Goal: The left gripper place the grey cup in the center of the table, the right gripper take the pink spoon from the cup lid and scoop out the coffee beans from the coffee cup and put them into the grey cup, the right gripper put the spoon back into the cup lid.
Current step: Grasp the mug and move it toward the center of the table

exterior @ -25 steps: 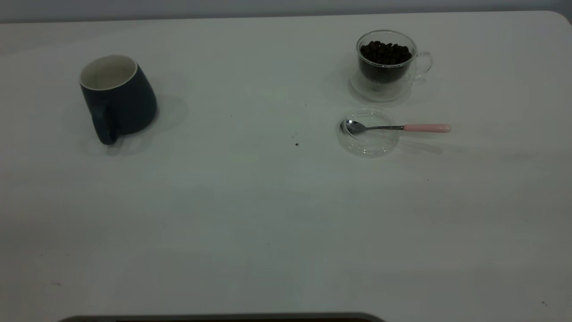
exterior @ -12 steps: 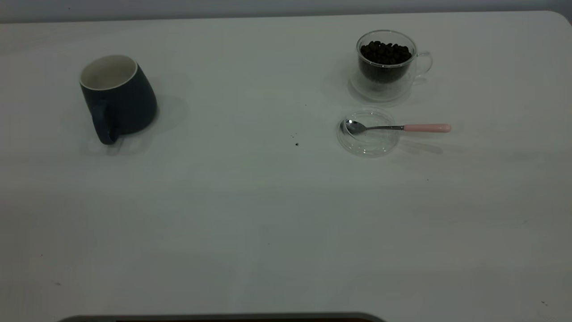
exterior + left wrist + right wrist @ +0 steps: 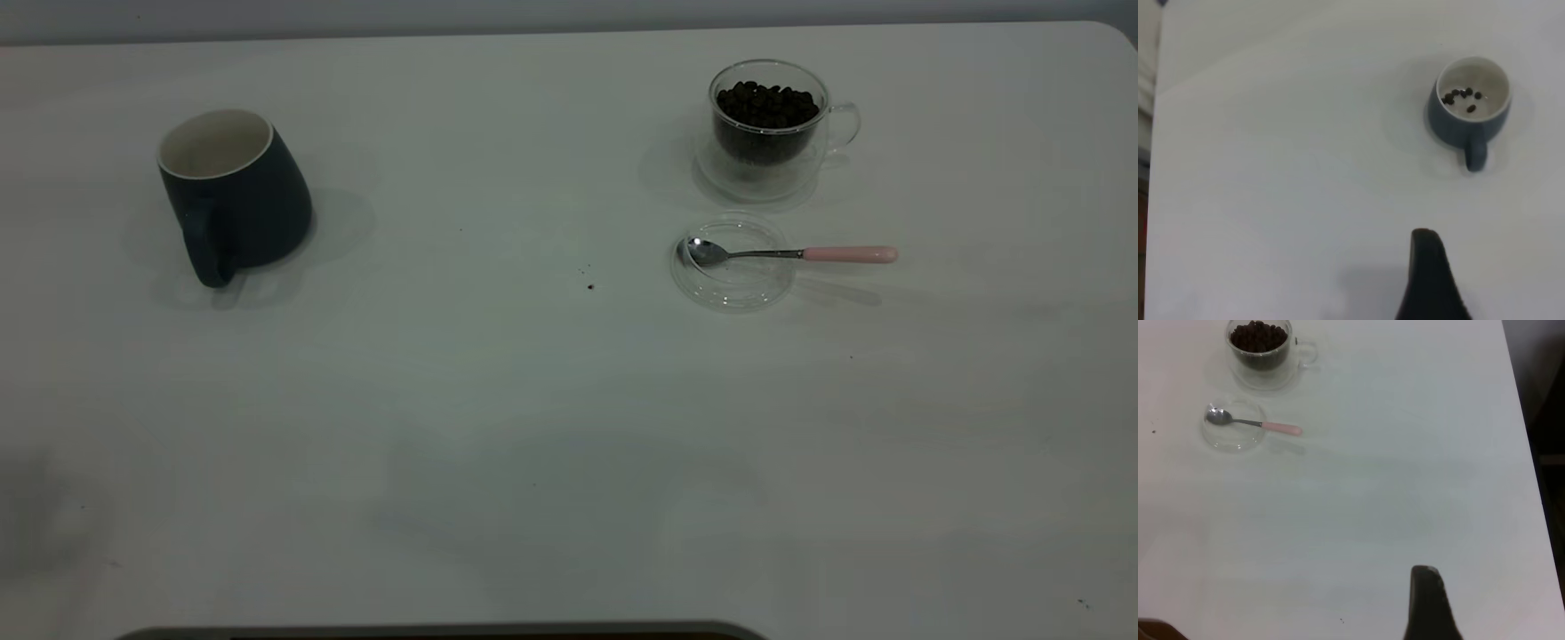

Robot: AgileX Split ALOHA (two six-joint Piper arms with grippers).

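The grey cup point(image 3: 240, 209) stands upright at the table's point(image 3: 533, 400) far left, handle toward the camera. In the left wrist view the cup point(image 3: 1451, 130) holds a few coffee beans point(image 3: 1463, 97). The coffee cup point(image 3: 769, 133), with its heap of coffee beans point(image 3: 766, 104), stands at the far right. In front of it the pink spoon point(image 3: 849, 254) rests with its bowl in the cup lid point(image 3: 733, 284). Neither gripper shows in the exterior view. My left gripper point(image 3: 1425, 235) hangs well away from the grey cup, its jaws open. My right gripper point(image 3: 1425, 572) is open too, far from the spoon point(image 3: 1279, 427).
A few dark specks point(image 3: 590, 286) lie near the table's middle. The table's right edge point(image 3: 1531, 487) shows in the right wrist view, with dark floor beyond. A dark rounded rim point(image 3: 444, 629) runs along the bottom of the exterior view.
No object on the table has moved. A faint shadow has come up at the table's front left in the exterior view.
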